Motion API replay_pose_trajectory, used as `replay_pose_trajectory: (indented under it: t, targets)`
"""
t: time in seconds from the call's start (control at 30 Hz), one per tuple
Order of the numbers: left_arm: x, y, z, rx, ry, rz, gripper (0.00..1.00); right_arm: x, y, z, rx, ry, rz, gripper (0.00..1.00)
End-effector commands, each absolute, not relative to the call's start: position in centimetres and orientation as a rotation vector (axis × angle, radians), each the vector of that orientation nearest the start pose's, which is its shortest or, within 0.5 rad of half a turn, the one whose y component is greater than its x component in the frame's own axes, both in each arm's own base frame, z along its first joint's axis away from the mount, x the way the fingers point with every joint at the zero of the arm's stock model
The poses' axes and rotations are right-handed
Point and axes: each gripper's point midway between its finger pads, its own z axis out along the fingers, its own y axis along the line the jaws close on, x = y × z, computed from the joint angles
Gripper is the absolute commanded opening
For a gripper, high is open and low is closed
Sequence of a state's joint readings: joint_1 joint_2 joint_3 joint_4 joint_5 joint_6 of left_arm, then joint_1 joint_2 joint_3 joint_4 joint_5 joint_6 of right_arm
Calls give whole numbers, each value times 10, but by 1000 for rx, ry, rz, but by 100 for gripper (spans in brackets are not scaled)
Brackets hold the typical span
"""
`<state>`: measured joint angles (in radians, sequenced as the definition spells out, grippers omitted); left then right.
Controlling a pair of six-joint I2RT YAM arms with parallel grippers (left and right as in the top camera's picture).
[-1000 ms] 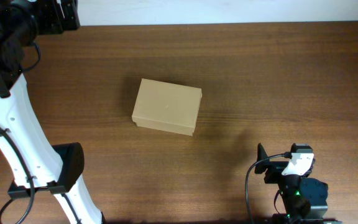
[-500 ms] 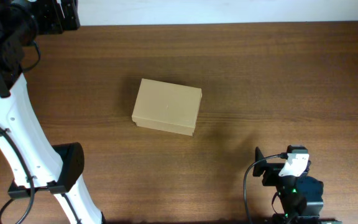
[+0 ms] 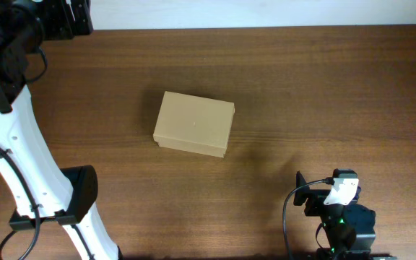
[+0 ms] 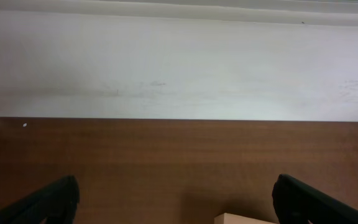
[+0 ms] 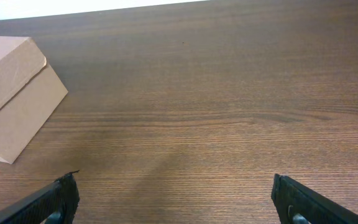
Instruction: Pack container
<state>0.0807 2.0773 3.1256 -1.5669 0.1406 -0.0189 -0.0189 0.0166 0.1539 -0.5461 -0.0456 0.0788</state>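
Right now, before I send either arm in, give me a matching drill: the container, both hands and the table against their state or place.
Things:
1. container
2. left hand
3. right hand
4. table

State or place:
A. open, container at the left of its camera view
B. dark brown wood
C. lid shut, lying mid-table
D. open, white wall ahead

Pairs: 1-C, 2-D, 3-A, 4-B

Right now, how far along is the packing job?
Done: the container lies closed on the table; whether it is filled cannot be seen. In hand: nothing. The left gripper and right gripper both stand open, empty and clear of it. Left: unclear, since nothing to pack is in view.
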Motion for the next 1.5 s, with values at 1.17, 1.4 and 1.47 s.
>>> replay_pose_trajectory:
  t: [1.17, 1.4, 1.47]
  targets:
    - [223, -35, 331, 143, 1665, -144, 100, 216, 3, 112, 77, 1975, 89, 99]
    - [231, -40, 275, 158, 1651, -159, 100, 216, 3, 112, 77, 1975, 89, 99]
    - [234, -40, 259, 158, 1646, -158, 100, 216, 3, 112, 77, 1975, 89, 99]
